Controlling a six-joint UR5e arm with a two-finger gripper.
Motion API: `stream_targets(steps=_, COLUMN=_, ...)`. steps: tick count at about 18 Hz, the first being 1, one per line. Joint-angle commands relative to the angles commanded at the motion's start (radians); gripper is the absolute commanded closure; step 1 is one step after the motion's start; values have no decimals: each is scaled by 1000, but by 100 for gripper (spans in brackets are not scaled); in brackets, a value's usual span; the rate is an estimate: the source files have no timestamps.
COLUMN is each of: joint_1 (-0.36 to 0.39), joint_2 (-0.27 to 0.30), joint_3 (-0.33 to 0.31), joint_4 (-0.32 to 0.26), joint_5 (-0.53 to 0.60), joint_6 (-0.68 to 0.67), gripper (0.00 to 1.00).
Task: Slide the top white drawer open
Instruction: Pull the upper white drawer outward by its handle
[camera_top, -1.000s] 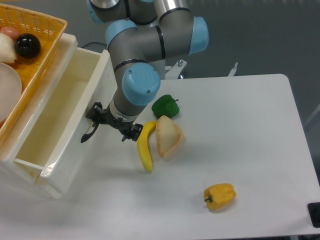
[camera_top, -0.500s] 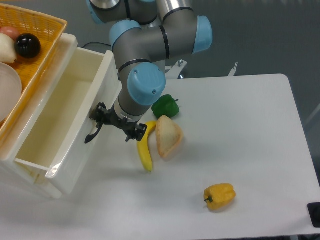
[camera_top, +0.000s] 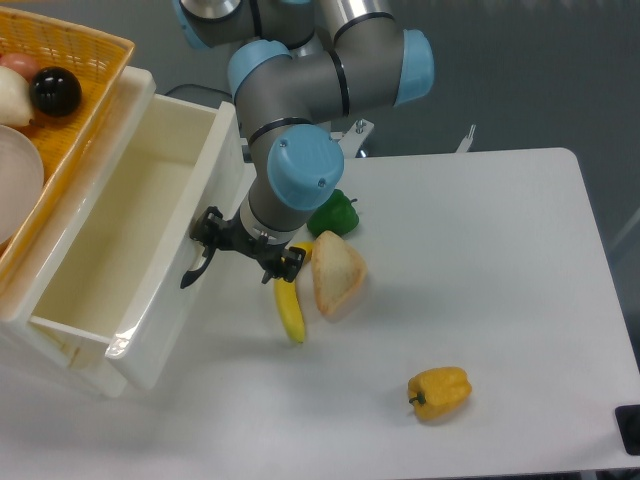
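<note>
The top white drawer (camera_top: 130, 250) stands pulled well out of its cabinet at the left of the table (camera_top: 480, 300). It is a deep, glossy cream-white box with tall walls, and its inside is bare. Its front panel runs slantwise from upper right to lower left, with a bright glint at the near corner. A curved black handle (camera_top: 193, 270) sits on the outer face of that panel.

The claw (camera_top: 208, 238) is right at the handle, one of its black fingers pressed against the drawer front; they are wide open, though the arm's blue-capped wrist above hides much of them. The grey arm reaches down from the top of the view.

Just beside the claw, on the table, lies a banana (camera_top: 290, 305), touching a wedge of bread (camera_top: 335, 275). A green pepper (camera_top: 332, 213) sits behind them, partly covered by the wrist. A yellow pepper (camera_top: 438, 392) lies well apart, toward the near edge.

On top of the cabinet rests an orange woven basket (camera_top: 85, 60) holding a black ball (camera_top: 55, 90) and some pale items.
</note>
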Motion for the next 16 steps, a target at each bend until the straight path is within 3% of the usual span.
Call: stream_targets(steps=16, joint_1=41, joint_2=0, joint_3=12, joint_4=-5, joint_5=0, joint_6=29, gripper=0)
